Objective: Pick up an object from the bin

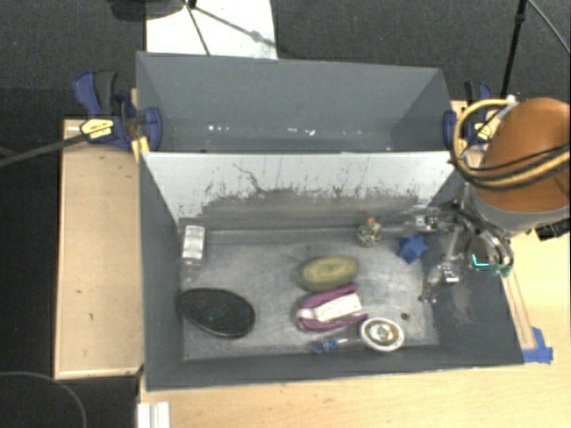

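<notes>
One overhead camera views the bin (294, 96) obliquely.

The widest bare stretch of the bin floor (259, 270) lies mid-frame, between a small clear block (193, 242) by the left wall and a dull green oval lump (328, 271) right of centre. A black oval pad (215, 313) takes up the lower left corner. Lower centre is crowded: a purple and white packet (329, 310) just below the lump, a round white disc (382, 333) and a small blue scrap (325, 346) beside it. At the right, a blue piece (410, 249) and a small metal bit (368, 232) sit near the gripper (439, 282), leaving only narrow gaps
</notes>
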